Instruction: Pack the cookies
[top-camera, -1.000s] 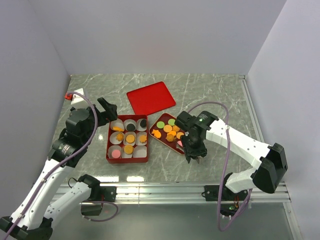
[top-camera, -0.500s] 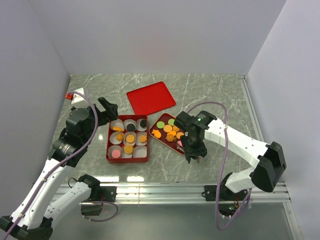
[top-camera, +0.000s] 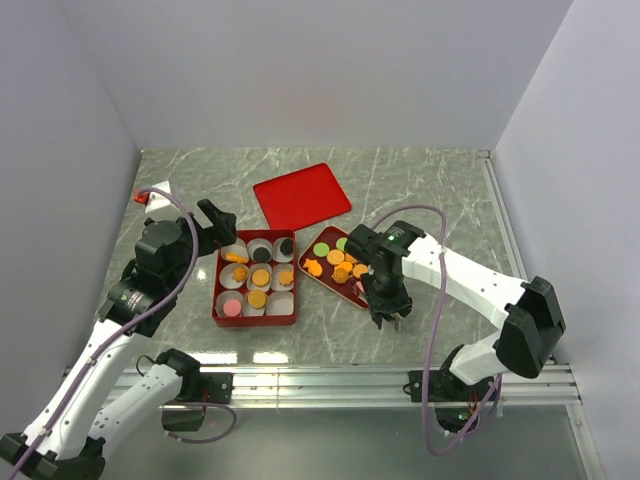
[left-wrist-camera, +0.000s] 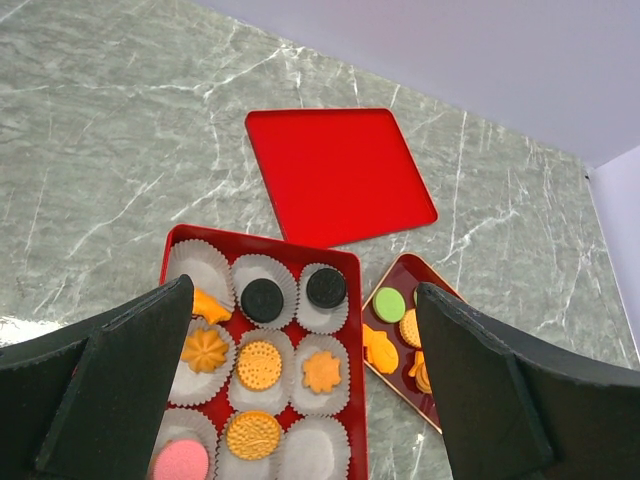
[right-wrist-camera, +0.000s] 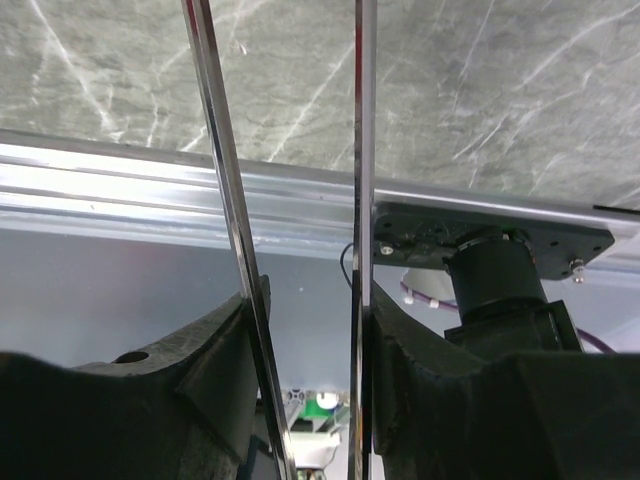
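The cookies lie in two places. Some sit in white paper cups in the red box (top-camera: 216, 300) (left-wrist-camera: 260, 245), among them an orange disc (top-camera: 260, 277) (left-wrist-camera: 260, 365). Others lie loose on the small red tray (top-camera: 322, 284) (left-wrist-camera: 395, 265), such as a green one (top-camera: 321, 249) (left-wrist-camera: 389, 304). My left gripper (top-camera: 222, 225) (left-wrist-camera: 300, 290) hangs open above the box's left side, holding nothing. My right gripper (top-camera: 389, 316) (right-wrist-camera: 305, 300) is at the tray's near corner, shut on thin metal tongs (right-wrist-camera: 215, 150). Their blades stand apart and no cookie shows between them.
A flat red lid (top-camera: 301, 194) (left-wrist-camera: 340, 175) lies behind the box and tray. A small white and red object (top-camera: 155, 193) sits at the far left by the wall. An aluminium rail (top-camera: 320, 378) (right-wrist-camera: 200, 190) runs along the near edge. Walls close in three sides.
The right arm has shifted slightly left, its gripper staying at the tray's near corner. The left arm has barely moved, jaws still wide.
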